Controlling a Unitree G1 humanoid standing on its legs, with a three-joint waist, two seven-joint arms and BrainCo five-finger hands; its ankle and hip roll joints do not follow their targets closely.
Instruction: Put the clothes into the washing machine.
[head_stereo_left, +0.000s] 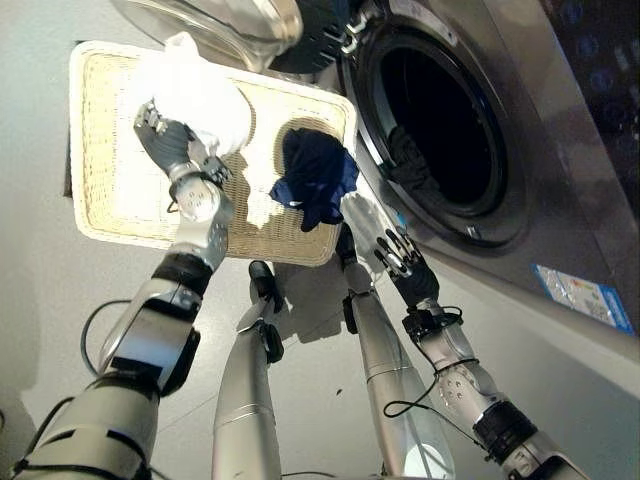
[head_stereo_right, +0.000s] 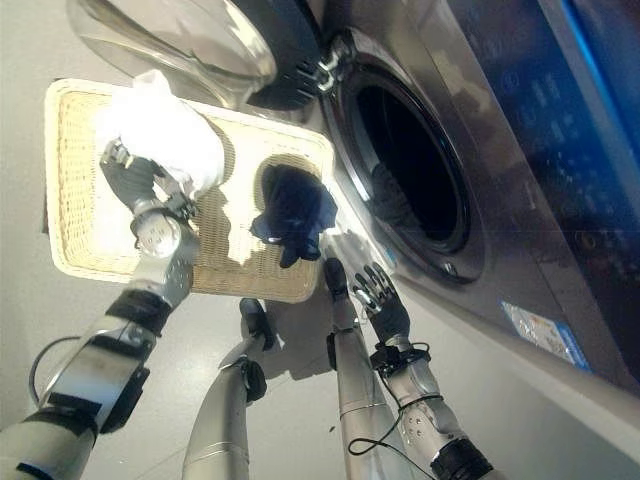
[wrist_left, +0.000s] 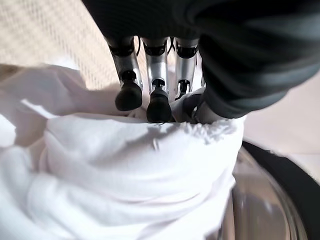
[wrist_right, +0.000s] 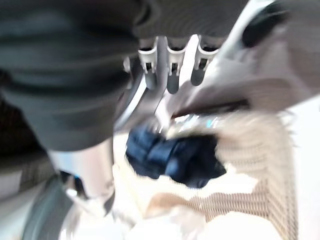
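Note:
My left hand (head_stereo_left: 175, 145) is raised over the wicker basket (head_stereo_left: 110, 190), its fingers (wrist_left: 157, 100) curled into a bundled white cloth (head_stereo_left: 205, 95) that it holds up. A dark blue garment (head_stereo_left: 315, 175) lies crumpled at the basket's end nearest the washing machine (head_stereo_left: 520, 200). The machine's round drum opening (head_stereo_left: 440, 120) faces the basket, with a dark garment (head_stereo_left: 410, 160) lying inside it. My right hand (head_stereo_left: 400, 262) hangs below the blue garment, beside the machine's front, with relaxed fingers that hold nothing.
The machine's glass door (head_stereo_left: 230, 25) stands swung open above the basket's far edge, close to the white cloth. The basket rests on a pale floor (head_stereo_left: 40, 300) to the left of the machine.

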